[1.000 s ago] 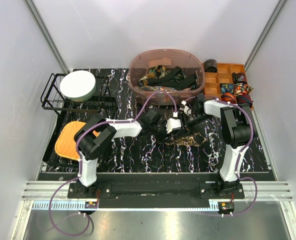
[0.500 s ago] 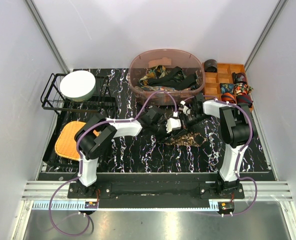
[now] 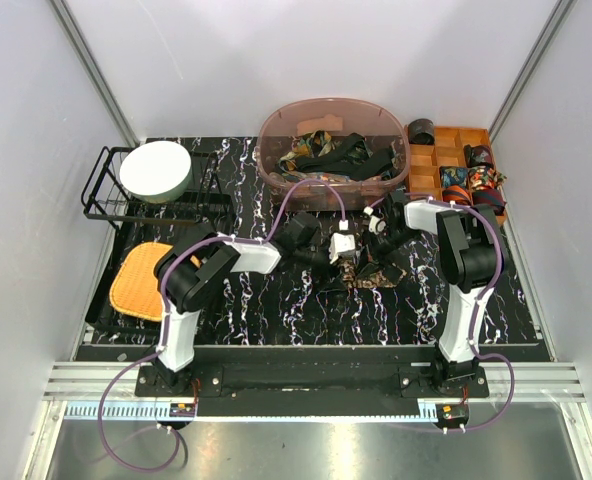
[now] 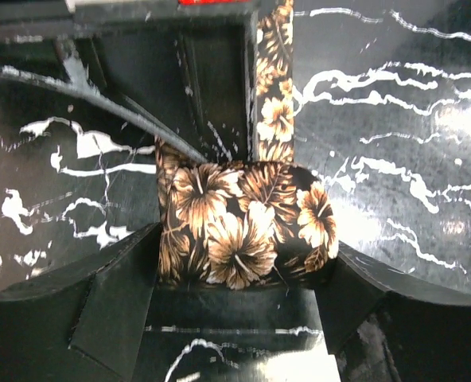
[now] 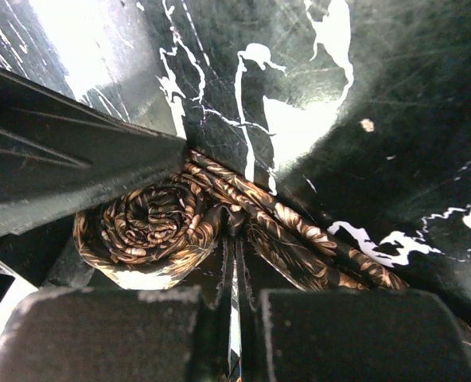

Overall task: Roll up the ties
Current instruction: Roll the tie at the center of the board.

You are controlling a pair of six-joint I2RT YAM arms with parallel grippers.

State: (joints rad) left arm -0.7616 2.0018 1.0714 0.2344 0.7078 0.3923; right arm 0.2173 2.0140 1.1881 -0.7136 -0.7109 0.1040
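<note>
A brown floral tie lies on the black marbled table, partly rolled. In the left wrist view its roll sits between the tips of my left gripper, which is open, with the roll's ends right by both fingers. The loose tail runs away from the roll across the table. My right gripper is shut, and its tips pinch a fold of the tie where the tail leaves the spiral end of the roll. From above, the left gripper and the right gripper meet at the roll.
A clear plastic tub with several loose ties stands at the back. To its right is a wooden divided tray with rolled ties. A wire rack holds a white bowl at the back left. An orange mat lies at the left.
My right gripper closed on the tie beside the roll. My left gripper's fingertips still have the roll between them and its wrist is in much the same place. The tie bunched up slightly leftward.
</note>
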